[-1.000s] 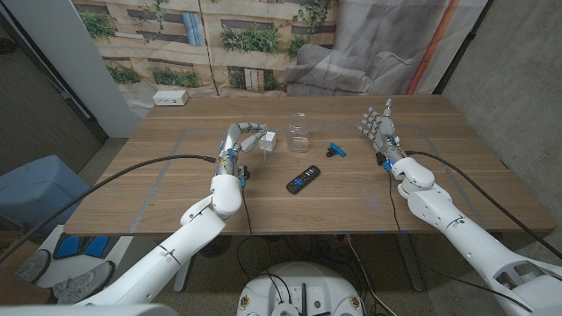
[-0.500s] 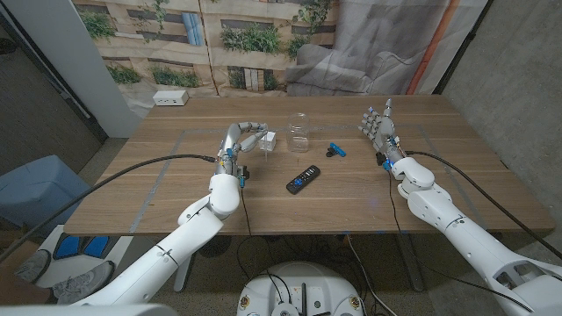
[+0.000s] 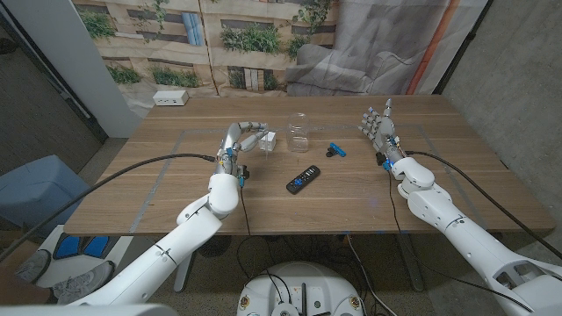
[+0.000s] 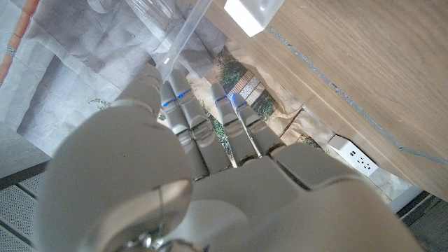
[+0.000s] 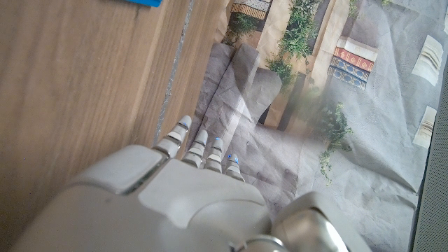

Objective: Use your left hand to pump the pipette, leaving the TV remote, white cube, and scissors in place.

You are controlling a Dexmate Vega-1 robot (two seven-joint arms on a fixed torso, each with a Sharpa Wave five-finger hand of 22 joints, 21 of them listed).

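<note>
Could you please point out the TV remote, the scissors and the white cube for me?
TV remote point(image 3: 302, 180), head view, middle of its black body.
Scissors point(image 3: 336, 149), head view, blue handles.
White cube point(image 3: 270, 141), head view, its top face.

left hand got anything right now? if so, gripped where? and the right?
The left hand holds the pipette; its fingers close on the end away from the tip, though the exact contact is hidden. The right hand holds nothing.

Count of things on the wooden table point(image 3: 176, 189)

One pipette point(image 4: 183, 38) in the left hand point(image 3: 242, 139); one white cube point(image 3: 270, 140) just beside that hand; one clear jar point(image 3: 299, 131), one TV remote point(image 3: 303, 179) and one pair of blue-handled scissors point(image 3: 336, 149) between it and the right hand point(image 3: 378, 128); one white power strip point(image 3: 170, 97) at the table's far edge
</note>
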